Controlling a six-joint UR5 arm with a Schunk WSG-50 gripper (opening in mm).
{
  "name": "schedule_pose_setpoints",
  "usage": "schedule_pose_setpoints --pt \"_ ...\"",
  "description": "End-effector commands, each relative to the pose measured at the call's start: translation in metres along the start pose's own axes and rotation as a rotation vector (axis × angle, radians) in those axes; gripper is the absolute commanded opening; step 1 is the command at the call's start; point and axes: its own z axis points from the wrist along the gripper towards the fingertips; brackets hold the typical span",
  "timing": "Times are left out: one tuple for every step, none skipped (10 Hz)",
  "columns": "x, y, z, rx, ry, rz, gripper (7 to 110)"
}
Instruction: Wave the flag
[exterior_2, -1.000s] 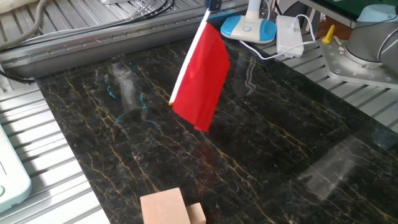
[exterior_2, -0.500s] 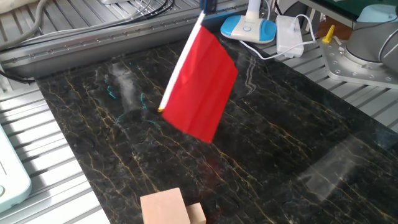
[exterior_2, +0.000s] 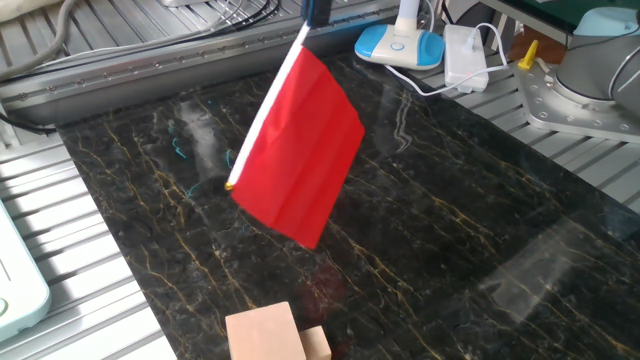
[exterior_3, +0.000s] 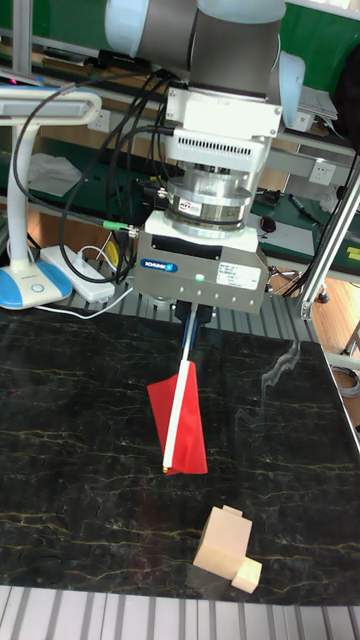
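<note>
Fixed view is looking down steeply across the dark marble tabletop (exterior_2: 450, 230) from close up. Tall fixed view is facing the arm head-on from the front edge, further back. Both are catching the red flag (exterior_2: 300, 165) (exterior_3: 178, 425) and wooden blocks (exterior_2: 275, 335) (exterior_3: 225, 550).

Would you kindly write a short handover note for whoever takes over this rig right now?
Gripper: shut on the flag's stick, held from above.
Flag: in the air above the dark marble table, stick slanting down, red sheet hanging clear of the surface. The wooden blocks sit at the table's near edge, away from the flag.
Done: flag picked up and lifted.
Left: carry on waving; nothing shows how many sweeps remain.
</note>
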Motion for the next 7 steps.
schedule_pose_setpoints --pt "0.011 -0.002 -0.002 0.006 0.043 -0.013 7" --pt "0.018 -0.004 -0.002 0.015 0.073 -0.030 7" --pt "0.015 -0.014 -0.017 0.057 0.090 -0.054 7" --pt "0.014 -0.019 -0.039 0.086 0.101 -0.069 7" --pt "0.023 -0.009 -0.061 0.076 0.108 -0.057 7" --pt "0.034 0.001 -0.076 0.056 0.107 -0.041 7" --pt "0.047 0.007 -0.089 0.037 0.098 -0.033 7"
